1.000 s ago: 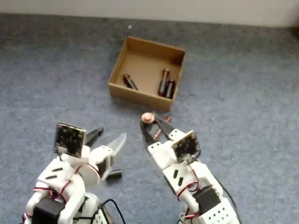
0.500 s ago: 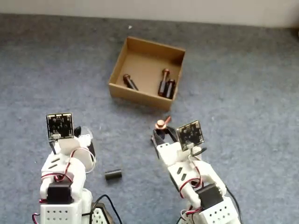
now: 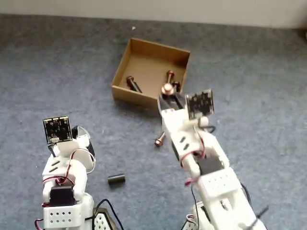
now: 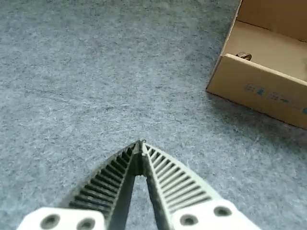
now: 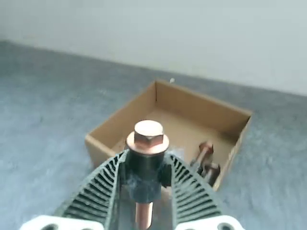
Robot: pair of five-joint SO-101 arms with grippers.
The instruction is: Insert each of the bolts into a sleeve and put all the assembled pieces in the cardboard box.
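My right gripper is shut on an assembled piece, a copper bolt upright in a black sleeve, held at the near wall of the cardboard box. In the right wrist view the box lies just beyond the piece. Three assembled pieces lie in the box, two of them side by side. A loose copper bolt lies on the carpet beside the right arm. A loose black sleeve lies between the arms. My left gripper is shut and empty, low over the carpet, well short of the box.
Grey carpet covers the whole floor, with a pale wall running behind the box. Open carpet lies left of the box and ahead of the left arm.
The right arm has lifted the assembled piece and carried it forward to the box, leaving a loose bolt behind on the carpet. The left arm has drawn back and its gripper has shut.
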